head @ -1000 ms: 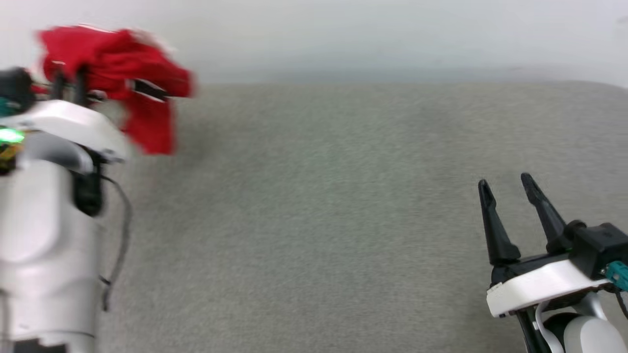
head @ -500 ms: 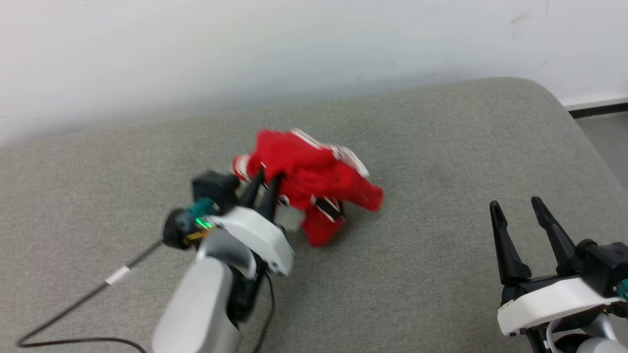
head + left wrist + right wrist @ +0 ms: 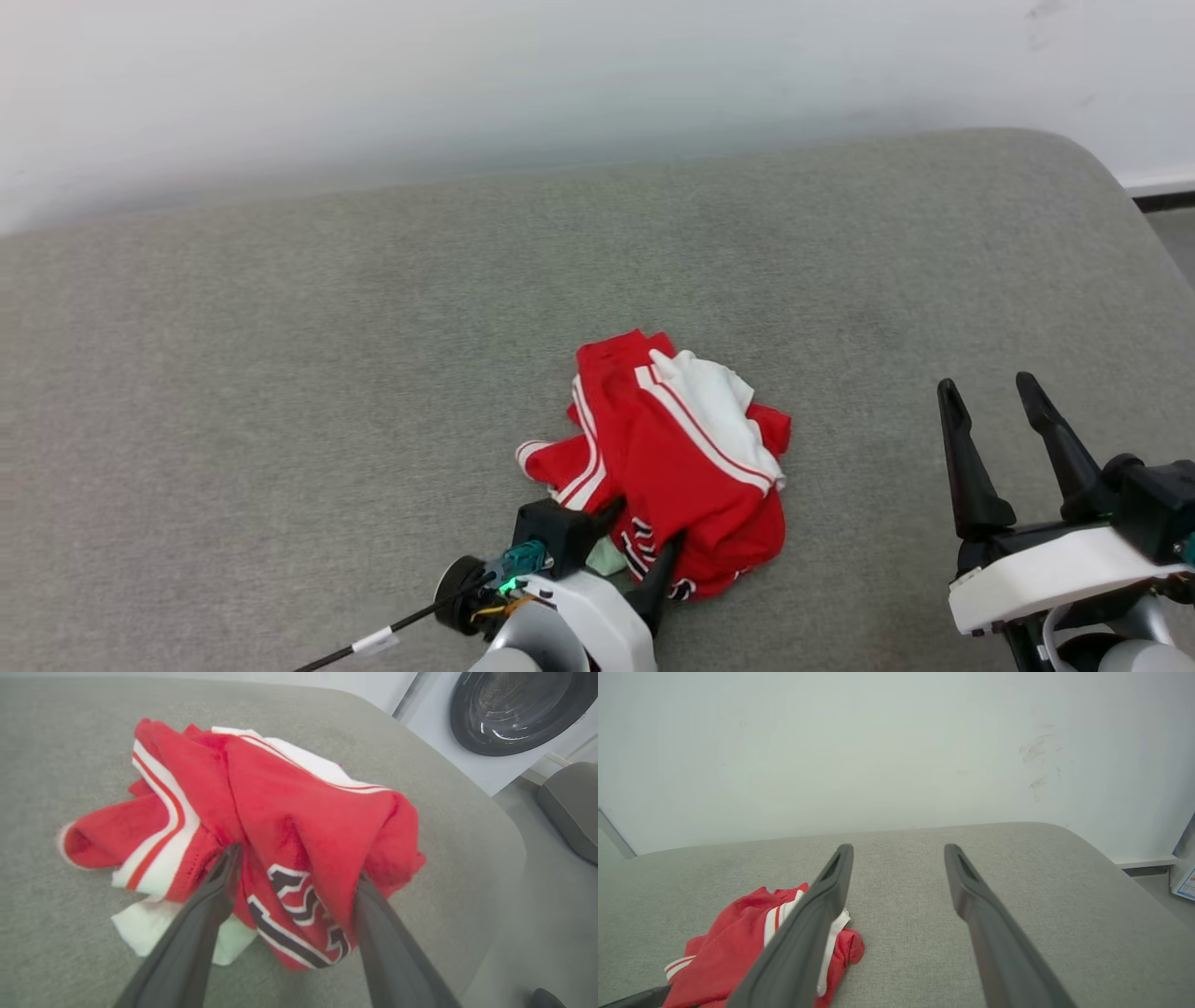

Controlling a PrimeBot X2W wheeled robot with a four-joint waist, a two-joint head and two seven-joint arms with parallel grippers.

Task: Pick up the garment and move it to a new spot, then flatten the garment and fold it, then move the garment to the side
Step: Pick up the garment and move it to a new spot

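The garment (image 3: 681, 457) lies in a crumpled heap on the grey cushioned surface (image 3: 280, 373); it is a red jersey with white panels and striped trim. Black white-outlined letters show on its near fold (image 3: 299, 905). At the heap's near edge my left gripper (image 3: 644, 525) stands open, its fingers spread wide on either side of that lettered fold (image 3: 297, 865). A white scrap of the garment (image 3: 140, 924) lies beside the left finger. My right gripper (image 3: 987, 385) is open and holds nothing, well to the right of the heap. The right wrist view has the garment (image 3: 738, 938) left of that gripper (image 3: 898, 848).
A white wall (image 3: 560, 75) runs behind the surface. The surface's rounded right corner (image 3: 1111, 177) drops to the floor. A washing machine door (image 3: 514, 709) and another grey cushion (image 3: 570, 807) stand beyond that side. A black cable (image 3: 373, 644) trails from my left wrist.
The head camera has shifted. My left gripper brought the garment down from the air onto the surface, nearer to me, and its fingers have opened. The right gripper stayed open.
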